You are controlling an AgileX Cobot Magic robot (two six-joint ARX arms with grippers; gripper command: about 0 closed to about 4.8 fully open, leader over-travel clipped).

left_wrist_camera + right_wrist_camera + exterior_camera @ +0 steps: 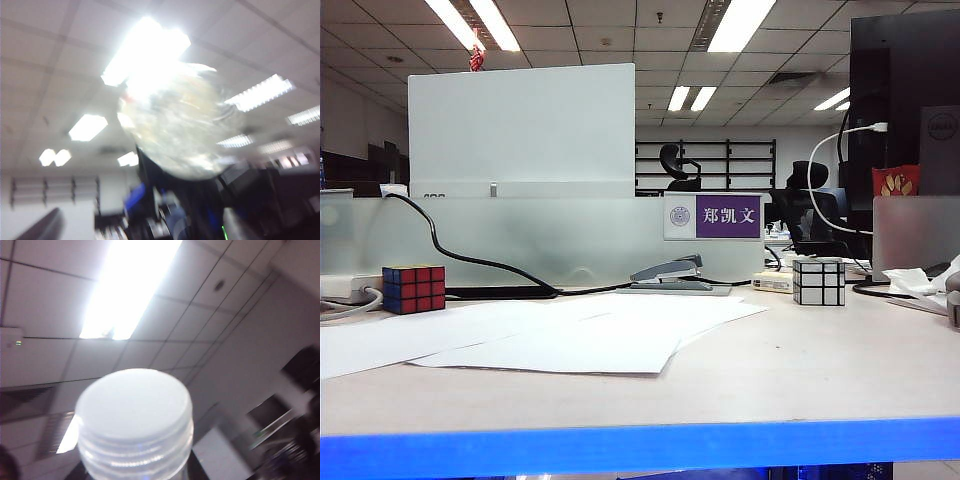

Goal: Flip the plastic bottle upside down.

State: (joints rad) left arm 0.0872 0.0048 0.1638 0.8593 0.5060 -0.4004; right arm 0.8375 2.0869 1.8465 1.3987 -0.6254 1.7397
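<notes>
The plastic bottle (134, 420) fills the right wrist view, its white screw cap turned toward the camera and the ceiling behind it. My right gripper (135, 476) is shut on it; only dark slivers of its fingers show on both sides below the cap. In the blurred left wrist view the bottle's clear round base (180, 125) hangs against the ceiling lights with a dark arm behind it. My left gripper (142, 227) is open, its dark fingers (45, 226) far apart with nothing between them. The exterior view shows neither the bottle nor the grippers.
On the table lie white paper sheets (550, 335), a coloured cube (413, 288) at the left, a stapler (670, 273) and a silver mirror cube (818, 281) at the right. A frosted partition (520, 240) runs behind. Crumpled tissue (915, 280) lies at the right edge.
</notes>
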